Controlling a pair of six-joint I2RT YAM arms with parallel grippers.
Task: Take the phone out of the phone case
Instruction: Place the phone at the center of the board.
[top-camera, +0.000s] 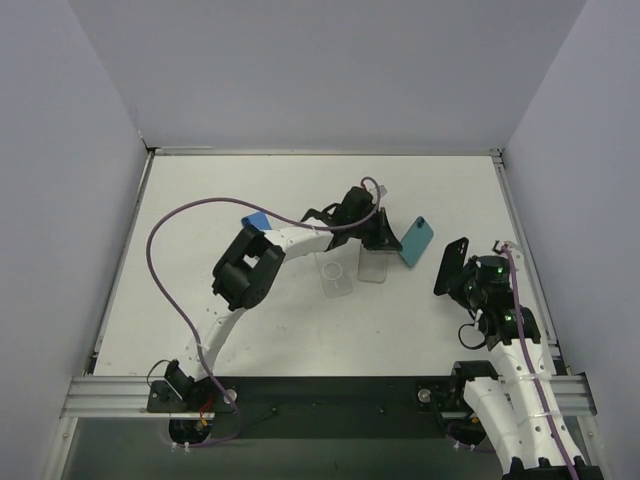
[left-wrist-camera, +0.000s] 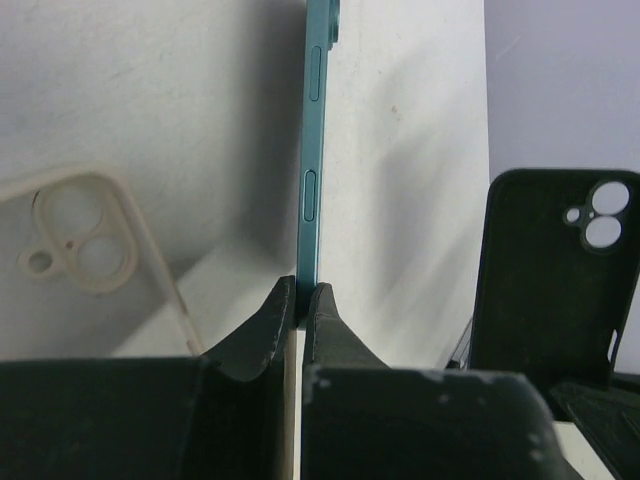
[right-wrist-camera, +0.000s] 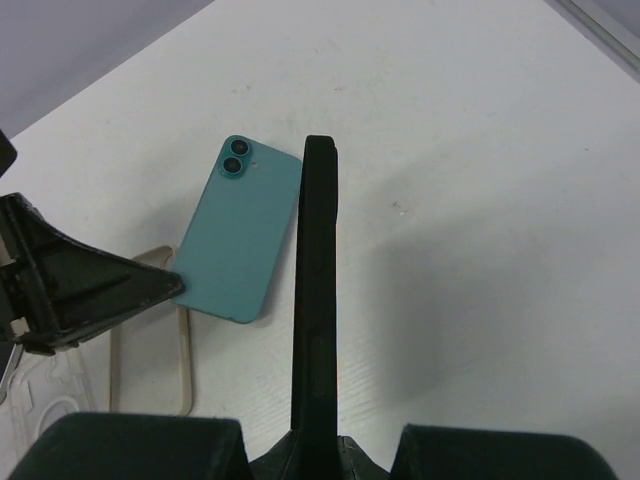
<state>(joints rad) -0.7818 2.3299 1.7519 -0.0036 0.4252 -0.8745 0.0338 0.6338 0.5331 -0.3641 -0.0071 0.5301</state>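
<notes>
Teal phone (left-wrist-camera: 311, 150) pinched edge-on between left fingers (left-wrist-camera: 265, 335)

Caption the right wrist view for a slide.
The right gripper holds the black case edge-on while the left gripper pinches the bare teal phone by one corner.

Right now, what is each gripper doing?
Left gripper: closed on the slim teal smartphone.
Right gripper: closed on the matte black phone case.
</notes>
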